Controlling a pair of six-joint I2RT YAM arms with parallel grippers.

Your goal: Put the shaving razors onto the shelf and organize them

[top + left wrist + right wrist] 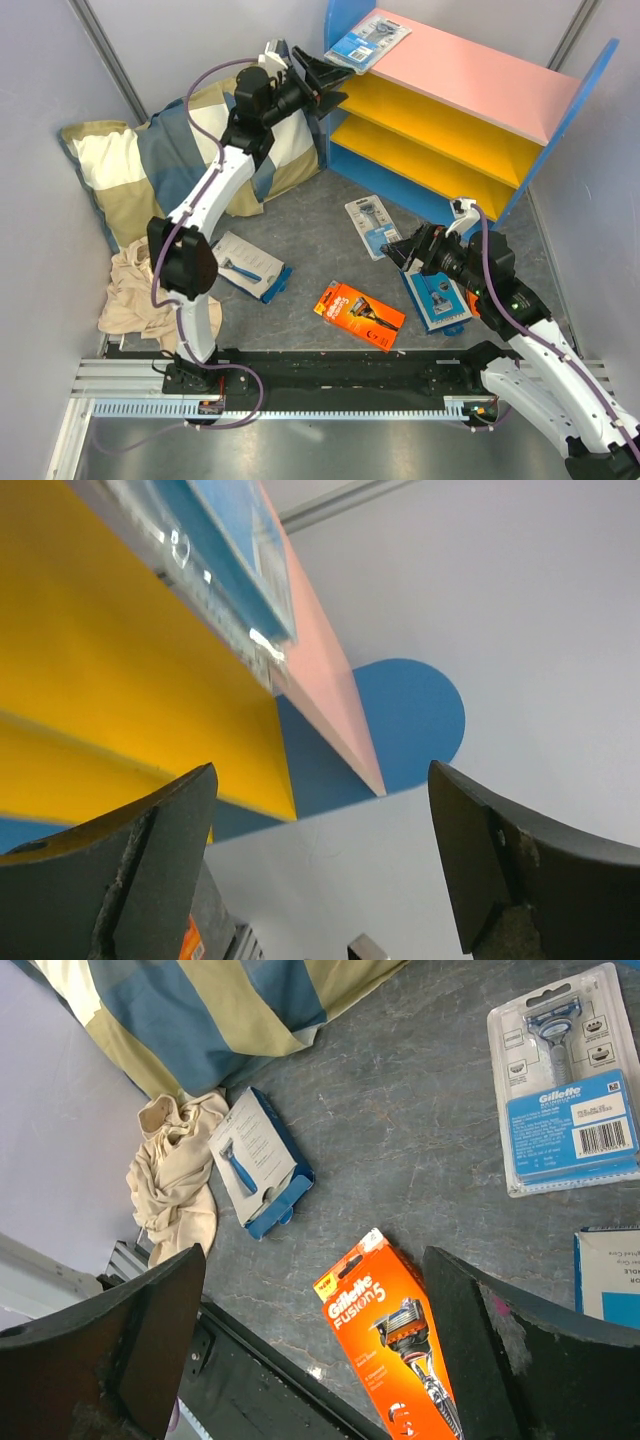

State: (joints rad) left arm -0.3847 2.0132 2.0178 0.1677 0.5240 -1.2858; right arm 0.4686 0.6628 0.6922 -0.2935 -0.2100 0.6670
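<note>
Left gripper [338, 80] wide apart and empty beside glossy flat blister pack [368, 42] on smooth pink shelf [480, 80]; right gripper [397, 256] likewise

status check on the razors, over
Left gripper open, empty, at shelf corner. Right gripper open above table. One razor pack on top board, five packs on table. Pillow beside shelf, not blocking.

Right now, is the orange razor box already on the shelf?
No, the orange razor box lies on the grey table, in front of the shelf.
</note>
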